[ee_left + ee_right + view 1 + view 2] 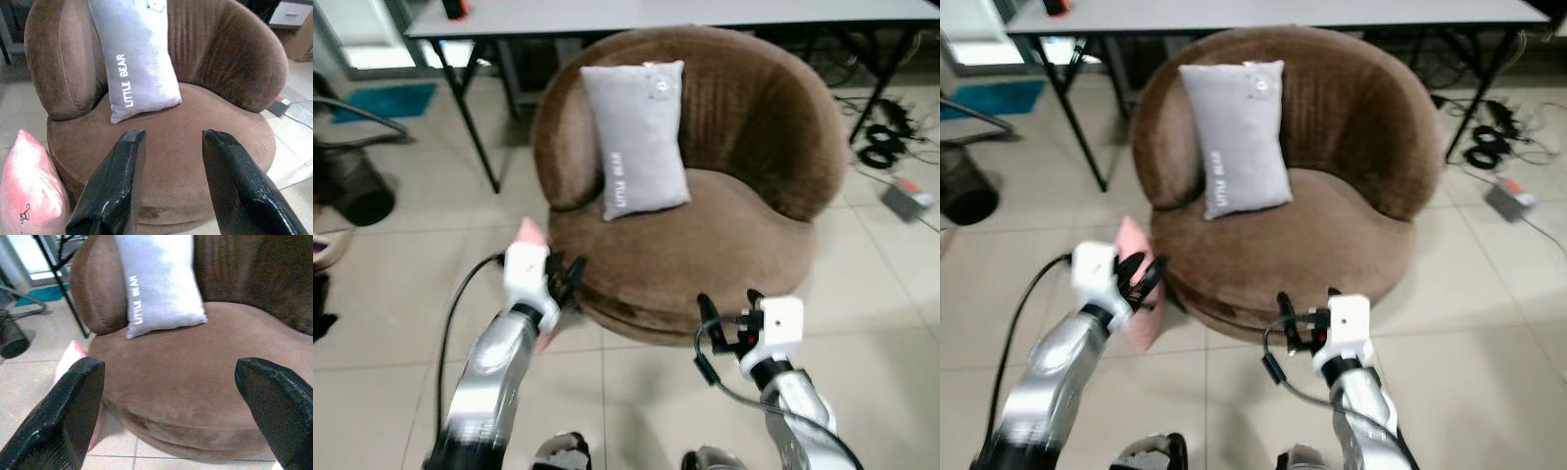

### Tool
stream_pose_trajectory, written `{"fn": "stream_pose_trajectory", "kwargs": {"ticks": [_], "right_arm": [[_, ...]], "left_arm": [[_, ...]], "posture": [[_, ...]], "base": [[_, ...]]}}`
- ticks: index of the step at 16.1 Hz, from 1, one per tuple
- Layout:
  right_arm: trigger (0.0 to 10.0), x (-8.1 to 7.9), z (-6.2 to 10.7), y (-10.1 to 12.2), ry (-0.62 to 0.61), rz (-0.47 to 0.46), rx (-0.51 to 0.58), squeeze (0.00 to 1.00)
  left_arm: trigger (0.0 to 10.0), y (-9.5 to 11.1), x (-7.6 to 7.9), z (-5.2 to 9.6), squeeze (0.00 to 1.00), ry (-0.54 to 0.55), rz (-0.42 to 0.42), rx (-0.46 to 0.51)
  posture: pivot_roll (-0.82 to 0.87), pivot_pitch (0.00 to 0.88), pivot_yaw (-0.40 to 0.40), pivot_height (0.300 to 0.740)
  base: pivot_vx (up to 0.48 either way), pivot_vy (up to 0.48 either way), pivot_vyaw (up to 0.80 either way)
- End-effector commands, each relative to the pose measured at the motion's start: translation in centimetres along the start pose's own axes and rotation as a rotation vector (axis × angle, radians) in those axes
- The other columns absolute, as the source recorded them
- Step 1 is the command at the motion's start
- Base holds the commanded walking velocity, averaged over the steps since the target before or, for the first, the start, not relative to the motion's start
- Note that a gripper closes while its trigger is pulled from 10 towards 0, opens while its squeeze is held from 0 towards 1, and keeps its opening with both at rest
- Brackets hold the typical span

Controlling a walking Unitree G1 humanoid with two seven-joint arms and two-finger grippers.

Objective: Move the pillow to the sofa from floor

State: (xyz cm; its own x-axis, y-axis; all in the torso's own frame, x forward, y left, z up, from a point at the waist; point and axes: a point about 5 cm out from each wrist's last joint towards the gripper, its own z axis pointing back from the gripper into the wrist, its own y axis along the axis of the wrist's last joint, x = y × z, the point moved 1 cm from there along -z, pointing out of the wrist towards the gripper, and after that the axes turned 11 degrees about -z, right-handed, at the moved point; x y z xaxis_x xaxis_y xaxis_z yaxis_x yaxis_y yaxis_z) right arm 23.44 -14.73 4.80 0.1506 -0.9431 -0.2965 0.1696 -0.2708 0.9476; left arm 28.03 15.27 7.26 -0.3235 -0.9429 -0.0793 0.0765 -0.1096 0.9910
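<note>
Both grippers held apart before the sofa, pink pillow not yet gripped.

The left gripper (566, 277) and right gripper (728, 311) were raised, fingers spread and empty, at the sofa's (724, 245) front edge. The pink pillow (1138, 284) was left on the floor, leaning against its left base. Farther back, a grey pillow (132, 54) lettered "LITTLE BEAR" was propped against the backrest.

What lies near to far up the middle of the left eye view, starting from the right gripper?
Right gripper → brown round sofa's seat → grey Little Bear pillow → sofa's backrest → grey table.
</note>
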Motion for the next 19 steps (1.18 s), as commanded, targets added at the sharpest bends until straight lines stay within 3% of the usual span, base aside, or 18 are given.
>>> {"fn": "stream_pose_trajectory", "kwargs": {"ticks": [1,2,3,5,11,12,15,19], "right_arm": [[10.0,0.1,0.7,0.1,0.006,0.047,0.025,0.0],[10.0,0.1,1.2,-0.5,0.014,0.061,0.003,0.0],[10.0,0.2,1.3,-0.7,0.014,0.044,-0.007,0.0],[10.0,0.3,0.9,-0.7,0.024,0.042,-0.001,0.0],[10.0,-1.2,-1.1,0.2,0.064,0.069,0.052,0.0],[10.0,-1.6,-1.6,0.4,0.071,0.086,0.065,0.0],[10.0,-1.7,-2.3,0.4,0.073,0.086,0.058,0.0],[10.0,-1.4,-2.7,-0.3,0.071,0.088,0.037,0.0]], "left_arm": [[10.0,-0.4,-1.5,1.8,0.0,0.05,-0.013,0.001],[10.0,-1.7,-2.3,3.1,0.0,0.066,-0.013,-0.059],[10.0,-2.2,-2.3,3.2,0.0,0.061,-0.003,-0.084],[10.0,-2.0,-1.9,1.9,0.0,0.059,0.025,-0.062],[10.0,0.3,1.4,-2.3,0.0,-0.063,-0.029,0.015],[10.0,0.4,0.8,-2.2,0.0,-0.081,-0.053,0.02],[10.0,0.6,-0.4,-2.4,0.0,-0.075,-0.083,0.013],[10.0,0.5,-1.2,-3.1,0.0,0.002,-0.037,0.006]], "posture": [[-0.14,0.114,0.038,0.74],[-0.13,0.109,0.039,0.74],[-0.12,0.099,0.037,0.74],[-0.1,0.074,0.029,0.74],[-0.1,0.022,0.065,0.74],[-0.12,0.016,0.111,0.74],[-0.13,0.008,0.137,0.74],[-0.11,0.011,0.093,0.74]], "base": [[0.0,0.0,0.0],[0.0,0.0,0.0],[0.0,0.0,0.0],[0.0,0.0,0.0],[0.0,0.0,0.0],[0.0,0.0,0.0],[0.0,0.0,0.0],[0.0,0.0,0.0]]}}
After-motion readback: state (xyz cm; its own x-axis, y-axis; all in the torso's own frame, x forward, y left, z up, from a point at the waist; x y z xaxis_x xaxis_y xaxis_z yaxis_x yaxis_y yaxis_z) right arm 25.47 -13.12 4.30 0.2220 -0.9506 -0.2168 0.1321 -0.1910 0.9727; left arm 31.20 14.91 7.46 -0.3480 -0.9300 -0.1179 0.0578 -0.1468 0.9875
